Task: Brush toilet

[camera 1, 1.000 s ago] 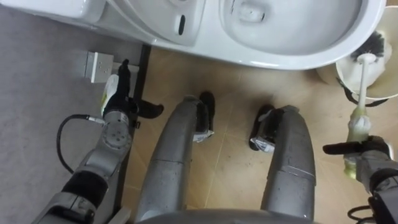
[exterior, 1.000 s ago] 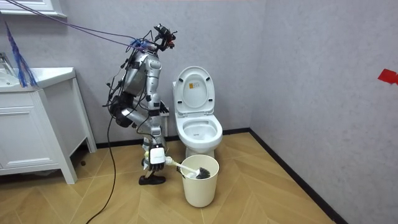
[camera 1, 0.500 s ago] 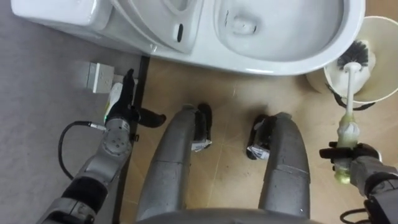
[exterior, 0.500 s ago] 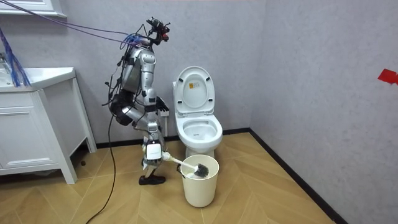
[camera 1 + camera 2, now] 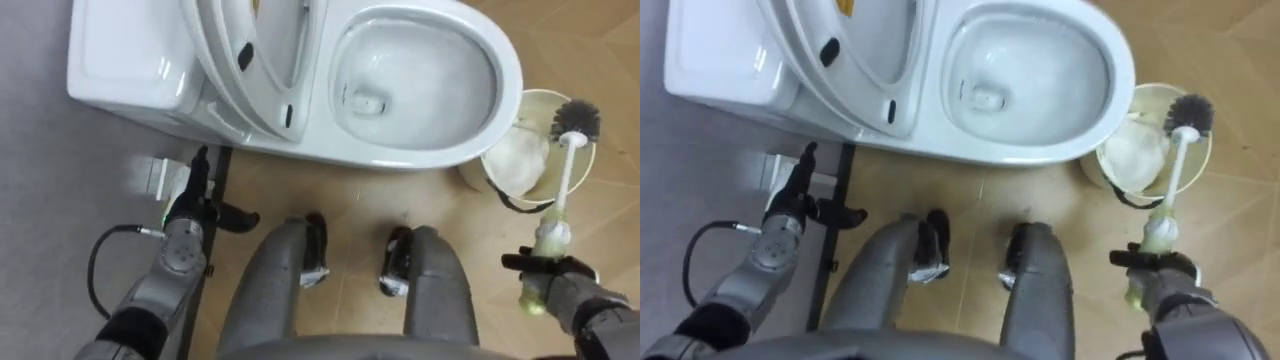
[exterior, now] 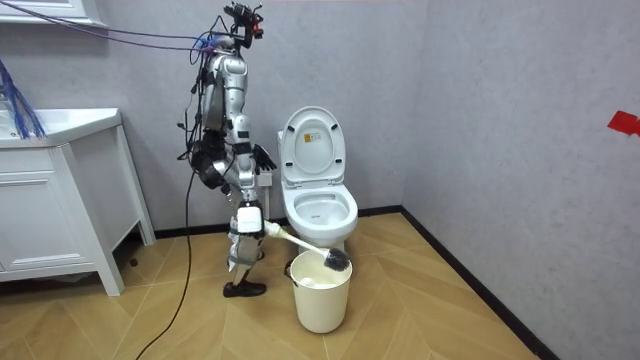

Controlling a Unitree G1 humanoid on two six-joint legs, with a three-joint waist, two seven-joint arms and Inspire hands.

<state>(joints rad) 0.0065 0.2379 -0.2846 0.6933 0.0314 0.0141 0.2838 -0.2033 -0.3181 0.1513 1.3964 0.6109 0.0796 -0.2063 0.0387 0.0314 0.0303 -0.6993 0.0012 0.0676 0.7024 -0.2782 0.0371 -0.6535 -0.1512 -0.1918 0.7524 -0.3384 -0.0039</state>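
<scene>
Gripping robot hand: the right robot hand (image 5: 565, 292), low at the eye views' right, has its fingers curled tight round the pale grip of the toilet brush (image 5: 562, 178).
Brush axis: the thin shaft runs from that fist straight ahead, away from the robot; in the room view it slopes downward to the head.
Bristle head: the dark bristle head (image 5: 575, 118) hangs over the far side of the bucket (image 5: 545, 94). I cannot tell whether it touches the rim.
Toilet bowl: the open toilet bowl (image 5: 503, 62) lies to the robot's left of the bristle head, just beside the bucket.
Coming move: judged from this, the head must lift clear and swing leftward over the bowl's rim.
Left robot hand: the left robot hand (image 5: 190, 195) is low at the left, fingers straight, thumb spread, holding nothing.
</scene>
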